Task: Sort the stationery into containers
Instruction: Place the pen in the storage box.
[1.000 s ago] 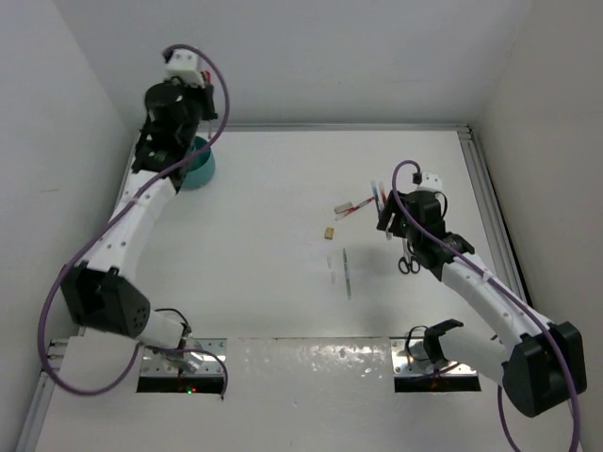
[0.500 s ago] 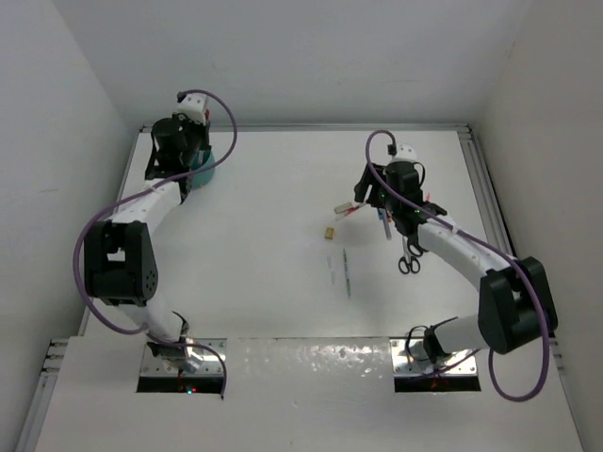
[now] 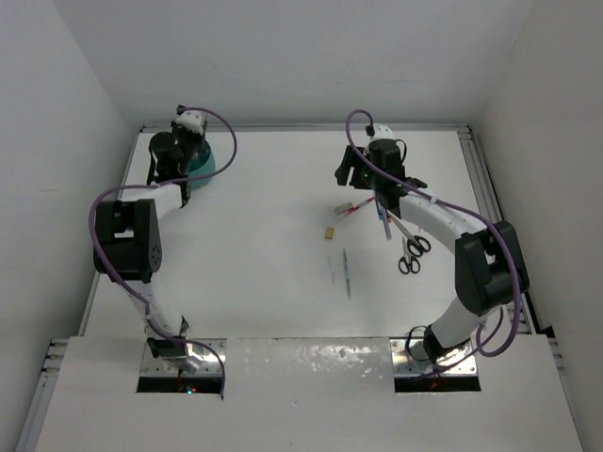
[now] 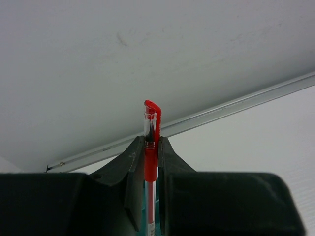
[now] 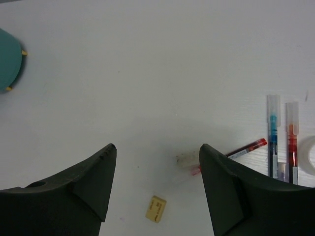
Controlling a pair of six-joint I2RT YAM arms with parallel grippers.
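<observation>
Counting pens first: three red in all. That's one upright red pen (image 4: pixel 150 147), one slanted red pen (image 5: pixel 244 147) and one straight red pen (image 5: pixel 292 140). Add one blue pen (image 5: pixel 272 132) and one grey pen (image 3: pixel 347 273), and that makes five pens. Two pairs of scissors (image 3: pixel 412 254). One eraser (image 5: pixel 156 209). One tape roll (image 5: pixel 307 147), cut off by the frame edge. One teal tub (image 3: pixel 205 165).

walls (image 3: pixel 311 56): plain white, three sides | table (image 3: pixel 264 217): white, matte | rail (image 3: pixel 283 126): metal, along table edge | light: even
</observation>
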